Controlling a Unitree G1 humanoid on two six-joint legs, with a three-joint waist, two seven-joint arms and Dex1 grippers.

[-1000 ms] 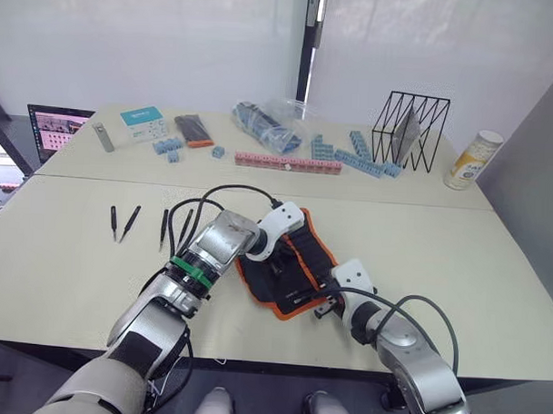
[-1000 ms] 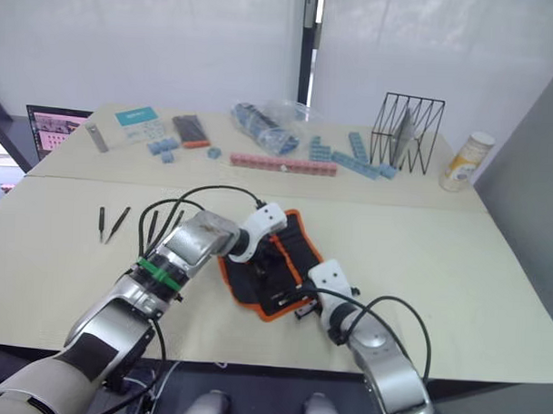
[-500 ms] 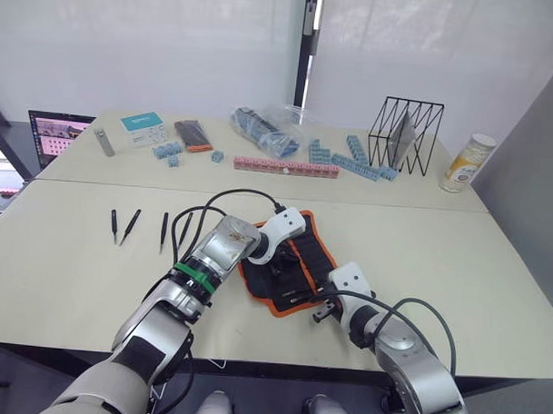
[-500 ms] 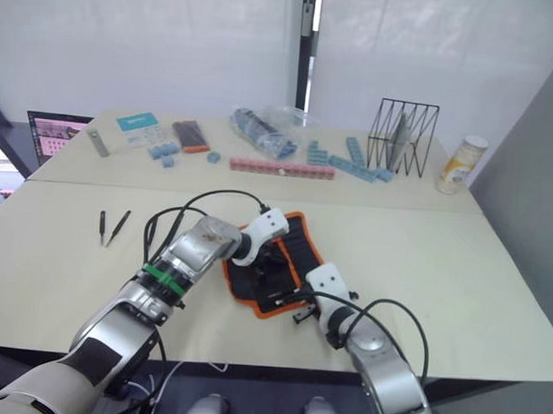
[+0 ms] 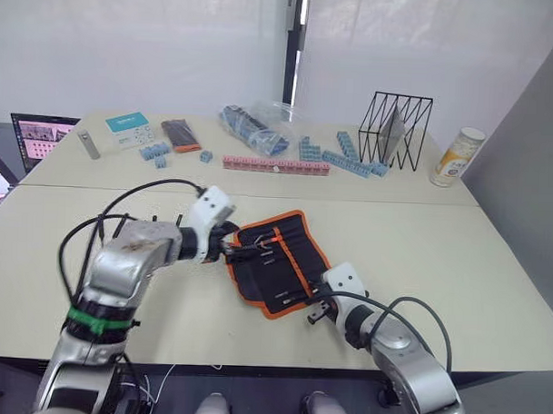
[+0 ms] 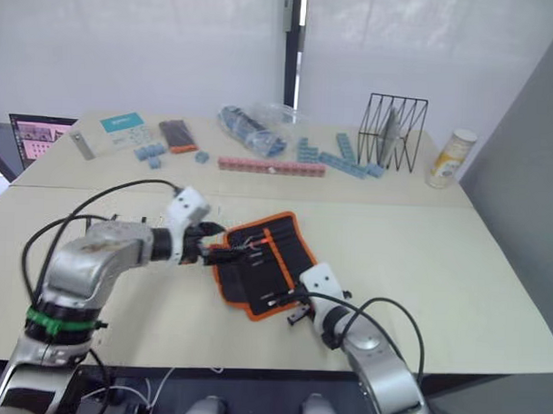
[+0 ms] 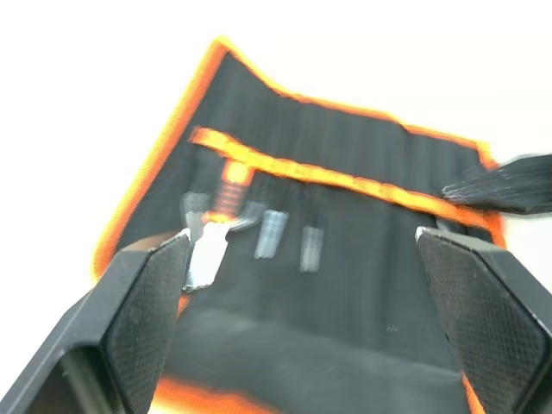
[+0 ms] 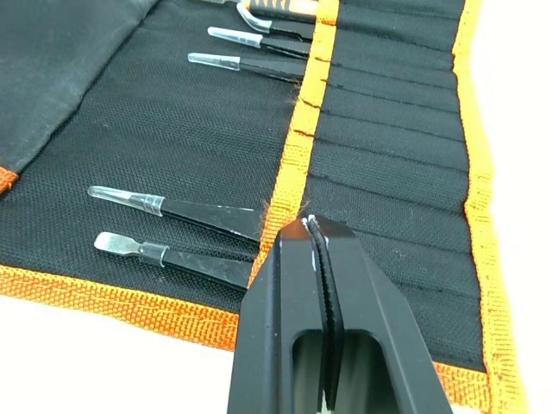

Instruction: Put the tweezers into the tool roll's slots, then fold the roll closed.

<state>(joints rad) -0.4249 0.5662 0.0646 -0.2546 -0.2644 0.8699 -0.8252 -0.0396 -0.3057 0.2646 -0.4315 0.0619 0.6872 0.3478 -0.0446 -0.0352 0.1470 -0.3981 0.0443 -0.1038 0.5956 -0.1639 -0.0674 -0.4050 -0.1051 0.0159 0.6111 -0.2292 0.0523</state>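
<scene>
1. Eye views: the tool roll [image 5: 276, 260] lies unrolled, inner face up, on the near table [image 5: 456, 259], closer to its back edge than its front edge and about midway between its sides. The left gripper [image 5: 228, 251] sits at the roll's left edge; the right gripper [image 5: 316, 310] sits at the roll's front-right edge, near its right corner. Building blocks [image 5: 276, 164], a wire rack [image 5: 395, 129] and a bottle [image 5: 449, 158] stand well apart on the far table.

2. Left wrist view: the left gripper's fingers [image 7: 142, 315] are spread wide apart with nothing between them, aimed at the roll's inner face. Tweezers [image 7: 272, 233] already sit in the slots [image 7: 345, 147] under the orange stripe [image 7: 302, 171], capped tips sticking out.

3. Right wrist view: the right gripper [image 8: 317, 233] has its fingers pressed together, tip resting at the orange stripe, empty as far as I can tell. Two tweezers lie pocketed just beside it, three more farther along.

4. Handling, as a judgement: the roll is light, limp fabric that will sag and slide, so pinch the orange edging [image 8: 112, 297] at a corner to fold it. The tweezers are stiff, slim and slippery, so best gripped mid-shaft.
</scene>
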